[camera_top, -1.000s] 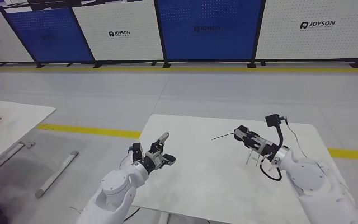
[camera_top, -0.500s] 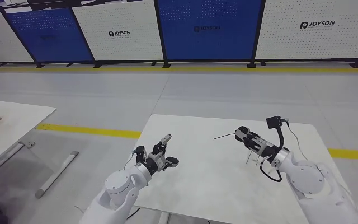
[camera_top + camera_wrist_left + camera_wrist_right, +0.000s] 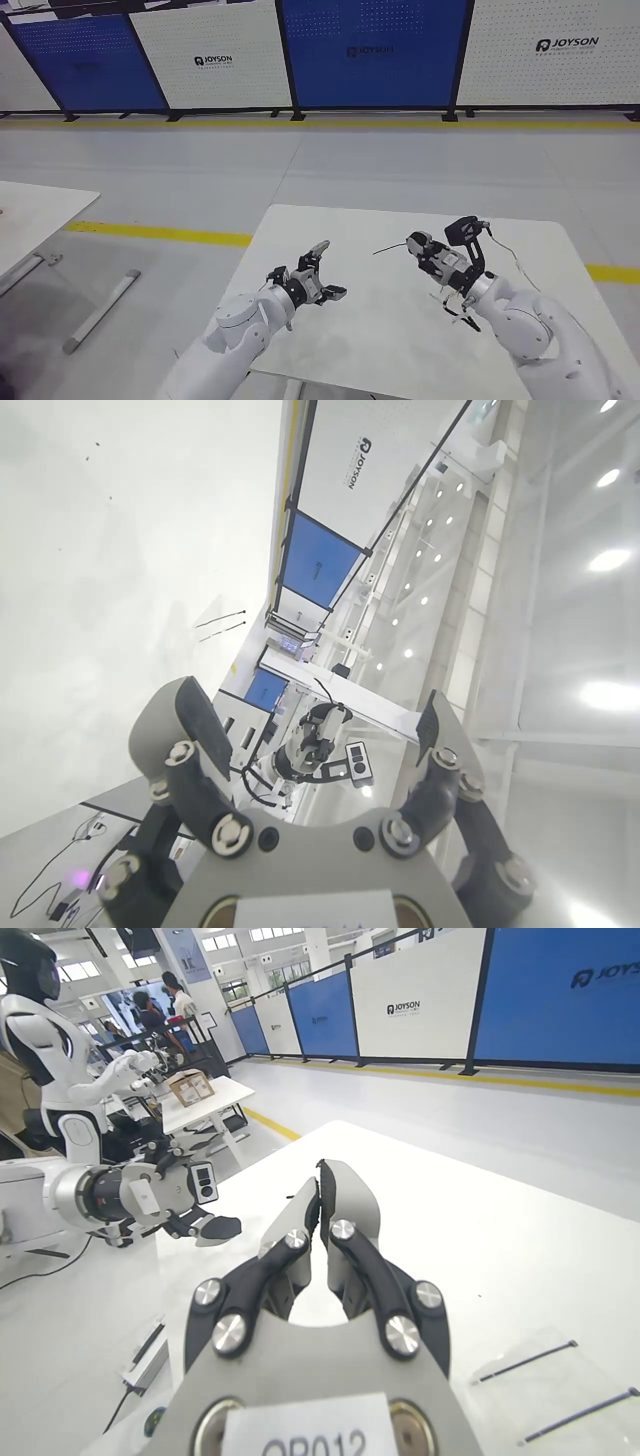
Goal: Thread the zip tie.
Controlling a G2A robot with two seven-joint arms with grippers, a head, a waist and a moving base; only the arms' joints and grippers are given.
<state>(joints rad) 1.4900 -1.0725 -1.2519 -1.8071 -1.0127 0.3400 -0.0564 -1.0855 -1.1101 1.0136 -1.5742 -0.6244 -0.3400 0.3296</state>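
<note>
The left end effector hangs over the near-left part of the table, its fingers spread wide with nothing between them. Between the arms the black zip tie sits roughly level above the table, its long axis running across it and its free tip pointing toward the left arm. Its other end is pinched in the right end effector, clamped tight. Two spare zip ties lie side by side on the table near the right arm.

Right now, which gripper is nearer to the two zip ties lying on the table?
Right. The right gripper, shut on another zip tie, hangs close by the two lying zip ties; the open left gripper is farther off across the table.
</note>
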